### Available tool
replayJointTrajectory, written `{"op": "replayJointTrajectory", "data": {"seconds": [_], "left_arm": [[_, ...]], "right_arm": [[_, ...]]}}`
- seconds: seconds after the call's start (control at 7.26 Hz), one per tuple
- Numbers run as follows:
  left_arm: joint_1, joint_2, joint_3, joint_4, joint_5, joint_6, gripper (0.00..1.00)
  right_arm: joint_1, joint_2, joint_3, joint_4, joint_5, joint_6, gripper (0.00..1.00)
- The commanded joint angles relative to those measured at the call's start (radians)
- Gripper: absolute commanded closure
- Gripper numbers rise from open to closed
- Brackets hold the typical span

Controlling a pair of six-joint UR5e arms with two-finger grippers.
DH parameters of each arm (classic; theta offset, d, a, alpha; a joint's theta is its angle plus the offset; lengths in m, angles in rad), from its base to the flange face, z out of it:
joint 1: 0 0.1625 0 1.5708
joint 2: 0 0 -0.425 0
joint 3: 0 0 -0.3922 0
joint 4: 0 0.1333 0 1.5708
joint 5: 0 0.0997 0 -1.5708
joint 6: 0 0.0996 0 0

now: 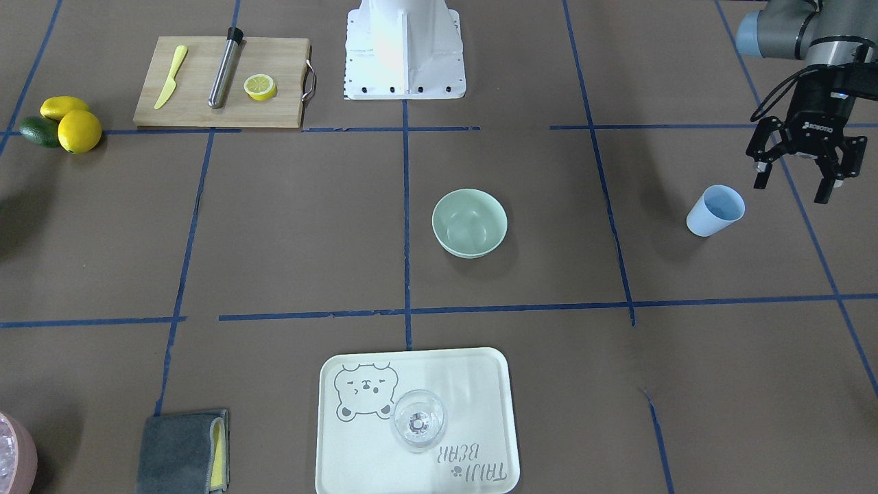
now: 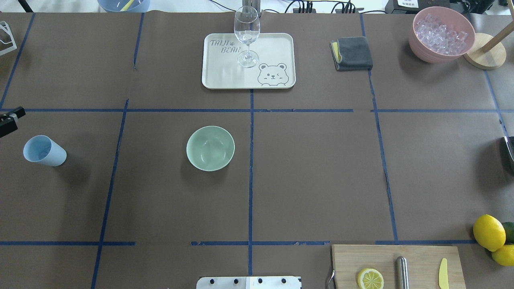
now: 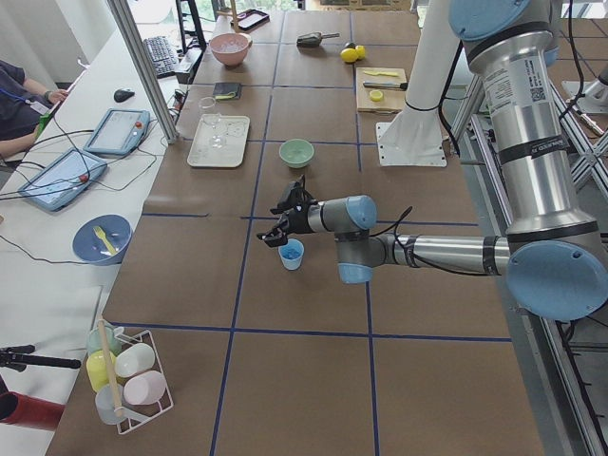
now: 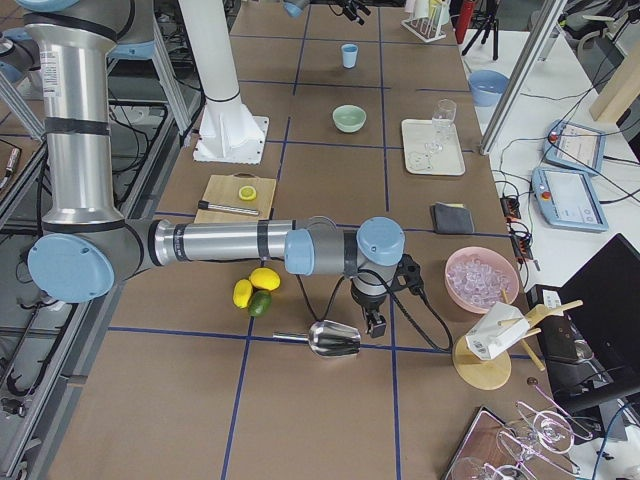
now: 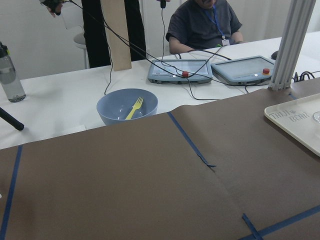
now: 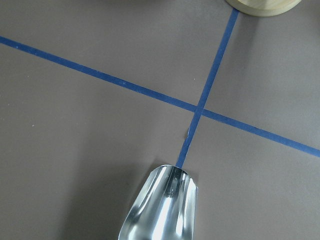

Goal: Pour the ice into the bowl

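Note:
The mint-green bowl [image 1: 470, 223] stands empty near the table's middle; it also shows in the overhead view [image 2: 210, 148]. The ice [image 2: 441, 31] lies heaped in a pink container [image 2: 417, 42] at the far right corner. My left gripper [image 1: 796, 180] is open and empty, hovering just beside a light blue cup [image 1: 715, 210]. My right gripper [image 4: 375, 322] hangs well above the mouth of a metal scoop [image 4: 330, 338] on the table. Its fingers do not show in the right wrist view, where the scoop [image 6: 162, 207] looks empty, but the gripper is open and empty.
A cream tray [image 2: 277, 44] holds a clear wine glass [image 2: 246, 34]. A grey cloth [image 2: 353, 53] lies beside it. A cutting board [image 2: 417, 257] carries a lemon half, a metal rod and a yellow knife. Lemons [image 2: 489, 233] lie at the near right. A wooden stand [image 2: 484, 56] is by the pink container.

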Motion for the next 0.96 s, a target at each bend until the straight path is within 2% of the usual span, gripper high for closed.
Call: {"op": "replayJointTrajectory", "data": {"seconds": [0.0, 0.28, 0.41, 0.83], "left_arm": [[0.234, 0.053, 0.011, -0.035, 0.283, -0.118, 0.00], [0.378, 0.059, 0.063, -0.035, 0.487, -0.217, 0.00], [0.429, 0.059, 0.086, -0.035, 0.561, -0.245, 0.00], [0.540, 0.058, 0.130, -0.035, 0.698, -0.290, 0.00]], "right_arm": [[0.002, -0.004, 0.000, 0.000, 0.000, 0.000, 0.00], [0.005, -0.009, 0.000, 0.000, 0.000, -0.001, 0.00], [0.008, -0.013, 0.002, 0.000, 0.000, -0.004, 0.00], [0.012, -0.023, 0.005, 0.000, 0.000, -0.006, 0.00]]}}
